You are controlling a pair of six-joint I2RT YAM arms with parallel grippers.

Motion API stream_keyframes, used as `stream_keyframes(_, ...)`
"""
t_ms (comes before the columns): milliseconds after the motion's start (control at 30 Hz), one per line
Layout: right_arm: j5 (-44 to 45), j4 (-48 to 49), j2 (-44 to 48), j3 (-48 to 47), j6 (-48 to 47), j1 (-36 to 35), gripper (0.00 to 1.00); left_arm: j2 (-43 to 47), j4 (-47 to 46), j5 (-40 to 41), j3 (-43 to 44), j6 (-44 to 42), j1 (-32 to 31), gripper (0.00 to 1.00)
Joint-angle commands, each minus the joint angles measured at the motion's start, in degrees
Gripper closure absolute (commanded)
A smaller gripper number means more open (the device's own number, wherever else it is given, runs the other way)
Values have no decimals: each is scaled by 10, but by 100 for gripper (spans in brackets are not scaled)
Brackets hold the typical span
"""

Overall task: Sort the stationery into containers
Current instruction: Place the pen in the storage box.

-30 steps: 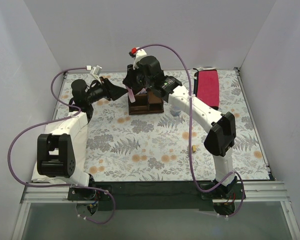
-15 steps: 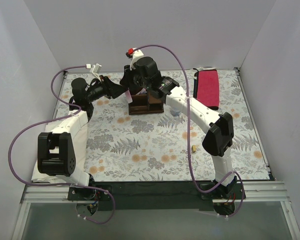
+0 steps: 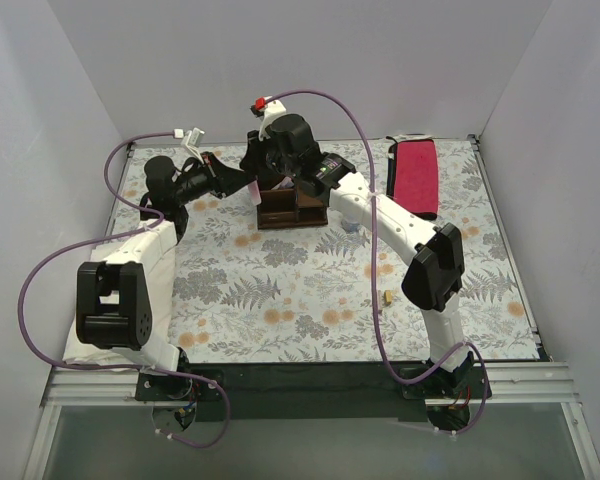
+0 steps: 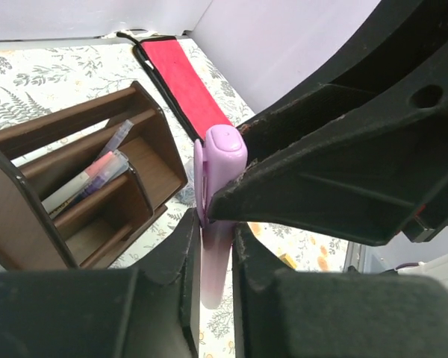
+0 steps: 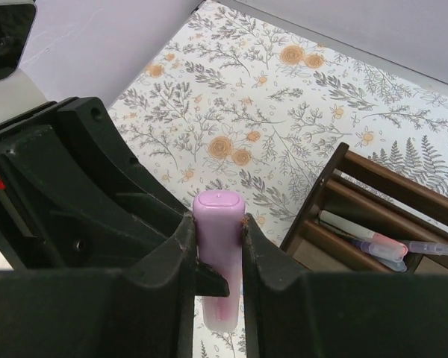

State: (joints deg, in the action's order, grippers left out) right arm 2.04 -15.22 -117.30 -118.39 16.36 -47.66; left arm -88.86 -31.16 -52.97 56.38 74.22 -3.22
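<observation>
Two robot arms meet above a flower-patterned table, just left of a brown wooden organiser [image 3: 290, 212]. A fat pink marker [image 4: 222, 160] stands upright between them, in the air beside the organiser and not yet in any compartment. The left gripper [image 4: 211, 257] has its jaws narrow, pressed on the marker's lower part. The right gripper [image 5: 215, 261] is also closed tight against the marker's sides. This looks like a handover.

To do it well, only one gripper should let go, and only once the other grips firmly. The marker should stay upright. It should then go down into an open compartment, clear of the pens [image 4: 97, 175] already lying in one.

From above, the two grippers hide only the marker's upper part. Which gripper bears the weight cannot be told. The marker's lower tip shows below the fingers. A small yellowish block [image 3: 387, 297] lies well apart, near the right arm.
</observation>
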Motion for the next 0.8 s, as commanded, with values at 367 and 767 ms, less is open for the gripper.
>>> stream_keyframes(367,41,19,204,157,-107,32,14,-49,-49,-150,29,-163,-6,100)
stream_keyframes(767,86,18,313,335,-180,90,16,-133,-56,-159,51,-405,-55,100)
